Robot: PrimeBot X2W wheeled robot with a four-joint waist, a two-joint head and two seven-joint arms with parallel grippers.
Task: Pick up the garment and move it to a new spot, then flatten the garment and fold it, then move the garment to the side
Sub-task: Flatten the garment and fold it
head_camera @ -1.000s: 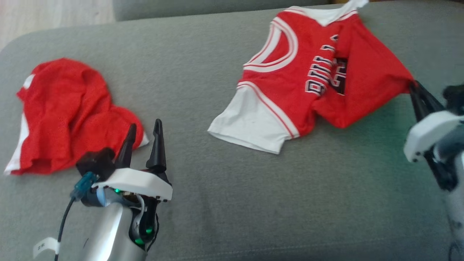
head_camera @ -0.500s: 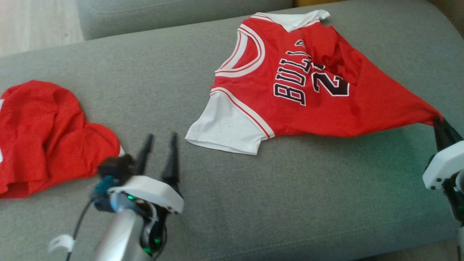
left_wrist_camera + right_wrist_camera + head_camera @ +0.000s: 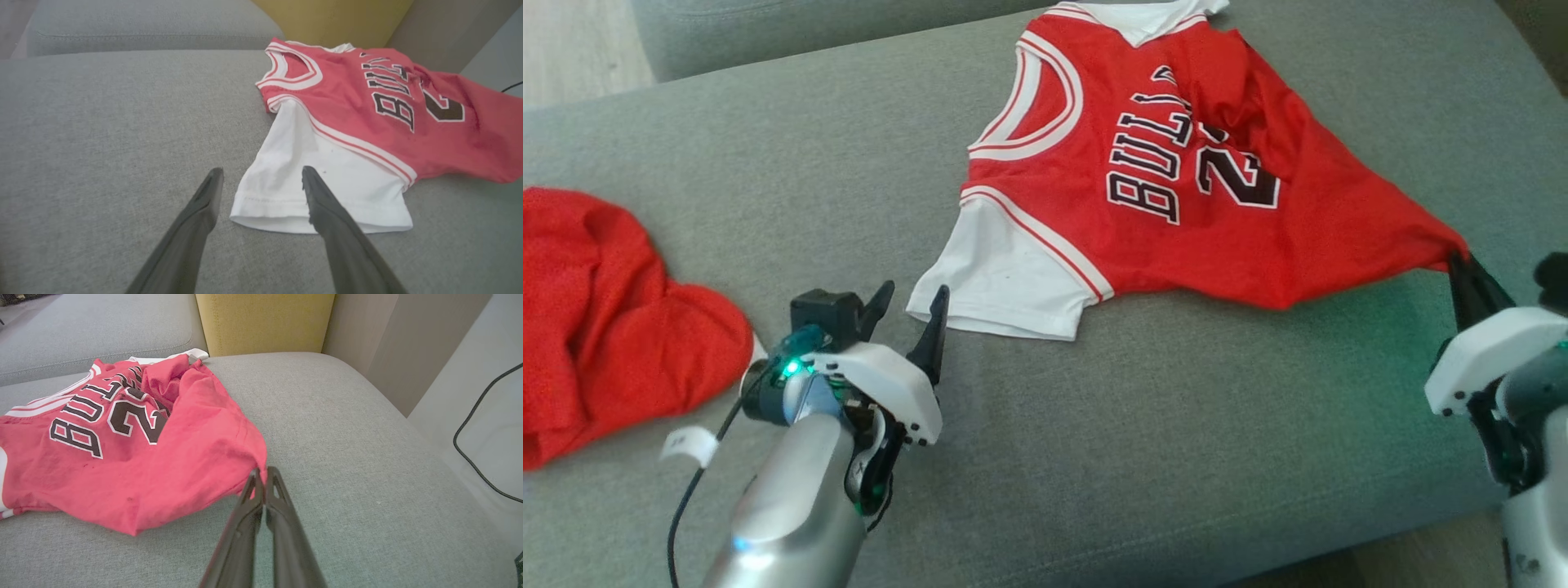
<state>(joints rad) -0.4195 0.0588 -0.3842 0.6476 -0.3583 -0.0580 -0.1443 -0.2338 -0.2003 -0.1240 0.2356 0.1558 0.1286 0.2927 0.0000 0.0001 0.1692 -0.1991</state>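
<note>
Head view: I see a big grey sofa seat [image 3: 1094, 457] that takes up most of the frame. On it, from the top middle out to the right, lies the red jersey [image 3: 1176, 245]. It has black letters and a number on it, and white bands at the neck. It is not flat. Its right part is bunched up and pulled out into a point near the right edge of the frame. At the left edge I see a second red cloth [image 3: 596, 327] in a crumpled heap, well apart from the jersey. The jersey's white sleeve [image 3: 1005, 282] lies flat on the seat in the middle of the frame.

My right gripper [image 3: 1459, 261] is at the right edge. Its two dark fingers are pressed together on the red tip of the jersey. In the right wrist view I see the cloth pinched between them.

My left gripper [image 3: 915, 290] is left of the middle, just beside the sleeve's hem. Its fingers are spread wide and hold nothing. In the left wrist view one finger is over bare seat and the other is over the sleeve's corner. I cannot tell if it touches the cloth.

At the top of the right wrist view is a yellow cushion [image 3: 265, 322], and a thin black cable [image 3: 474, 428] runs down the right side.
</note>
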